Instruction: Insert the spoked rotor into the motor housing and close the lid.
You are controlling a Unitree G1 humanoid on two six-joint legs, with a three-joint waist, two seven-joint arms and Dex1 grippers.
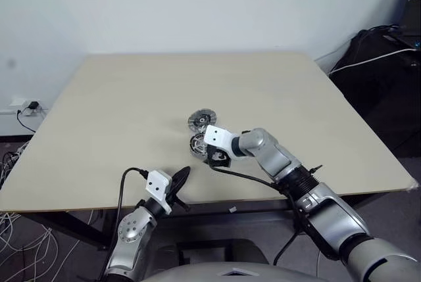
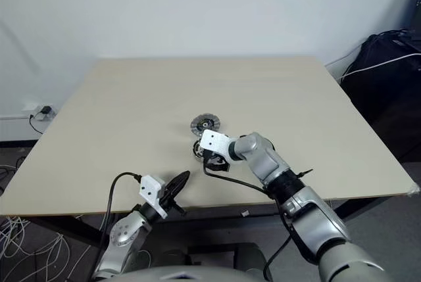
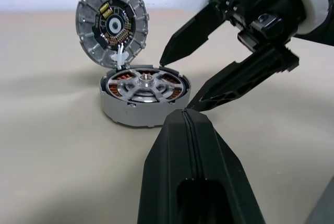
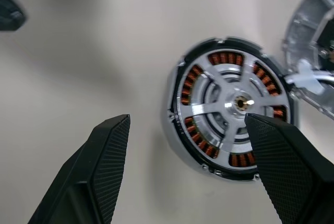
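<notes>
The motor housing (image 3: 122,110) sits on the table (image 1: 118,104) near its middle, with copper windings around its inside. The spoked rotor (image 3: 143,83) lies flat inside it, shiny, with its hub (image 4: 240,101) in the centre. The lid (image 3: 112,25) stands tilted up at the housing's far edge, its ribbed face and dark centre towards me, and white wires join it to the housing. My right gripper (image 4: 185,119) hangs open just above the housing, holding nothing. My left gripper (image 1: 179,180) is shut and empty at the table's front edge, pointing at the housing.
The table's front edge runs just under my left gripper. Black bags (image 1: 388,65) with a white cable stand beyond the table's right side. A plugged-in socket is low on the wall and loose cables lie on the floor at the left.
</notes>
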